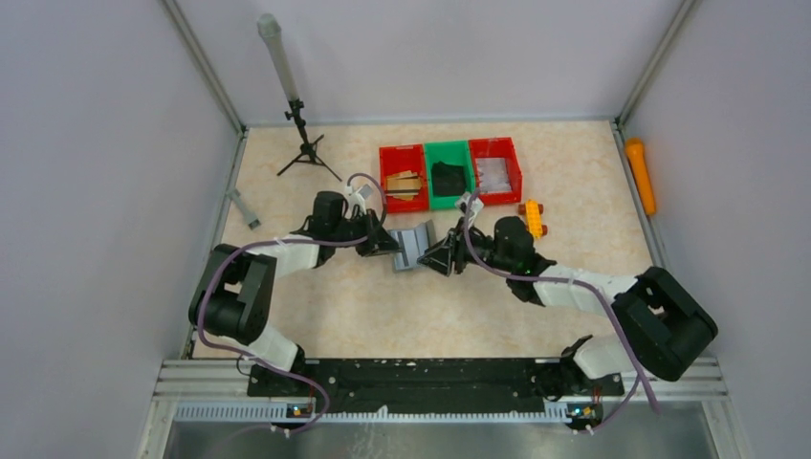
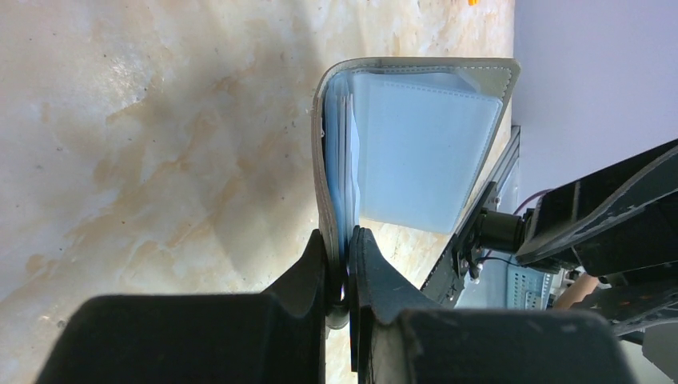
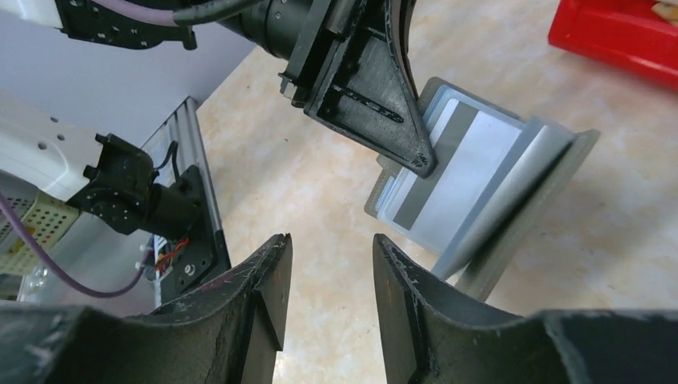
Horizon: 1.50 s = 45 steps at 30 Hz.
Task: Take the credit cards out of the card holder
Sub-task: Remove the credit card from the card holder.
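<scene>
One card holder [image 2: 416, 152], clamped by left gripper [image 2: 344, 250]; right gripper [image 3: 329, 250] spread, empty; one striped card [image 3: 457, 166] showing.

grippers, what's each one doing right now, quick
left gripper: closed, clamping one edge of the card holder
right gripper: open, nothing between its fingers

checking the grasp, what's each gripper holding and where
Left gripper pinches the card holder by the edge of one grey flap. Right gripper is open, holding nothing.
</scene>
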Available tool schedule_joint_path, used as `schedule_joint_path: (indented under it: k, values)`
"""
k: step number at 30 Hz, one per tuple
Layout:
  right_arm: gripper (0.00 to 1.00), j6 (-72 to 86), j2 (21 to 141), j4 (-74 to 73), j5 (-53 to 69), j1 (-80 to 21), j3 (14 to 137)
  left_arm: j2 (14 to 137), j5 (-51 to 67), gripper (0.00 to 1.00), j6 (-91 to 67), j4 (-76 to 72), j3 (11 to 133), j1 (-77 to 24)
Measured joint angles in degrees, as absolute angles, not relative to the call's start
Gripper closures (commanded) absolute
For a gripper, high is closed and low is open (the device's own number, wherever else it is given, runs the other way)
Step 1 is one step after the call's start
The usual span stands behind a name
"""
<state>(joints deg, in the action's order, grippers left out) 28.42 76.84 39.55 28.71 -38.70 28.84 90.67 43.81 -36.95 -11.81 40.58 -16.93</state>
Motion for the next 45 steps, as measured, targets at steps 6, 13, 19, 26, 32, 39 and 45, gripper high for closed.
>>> schedule_joint_path:
  k: [6, 13, 19, 26, 32, 39, 45]
  values:
    - [0.57, 27.03, 82.17, 36.36, 28.64, -39.64, 32.38, 89.97, 44.25, 0.98, -37.17, -13.06, 39.86, -17.26]
    - [0.57, 26.33, 84.73, 28.32, 21.63, -39.53, 36.01, 88.20, 46.17, 0.98, -38.28, -16.71, 38.37, -17.30]
    - [0.57, 28.38, 85.41, 26.11, 19.99, -35.86, 36.45, 86.72, 47.40, 0.98, -39.27, -19.53, 37.41, -17.30]
    - [0.60, 31.90, 86.56, 31.38, 27.03, -33.56, 35.75, 86.72, 50.15, 0.98, -42.35, -25.58, 35.53, -17.30]
    - [0.61, 35.64, 86.89, 38.52, 33.78, -33.06, 34.13, 84.95, 51.75, 0.98, -43.72, -29.32, 34.61, -17.87]
    - [0.60, 38.48, 87.85, 42.26, 37.28, -32.77, 34.13, 81.43, 51.79, 0.97, -44.03, -32.99, 32.03, -18.11]
    - [0.58, 40.77, 87.85, 45.17, 39.86, -31.97, 34.11, 78.67, 51.48, 0.96, -45.15, -37.12, 29.47, -18.09]
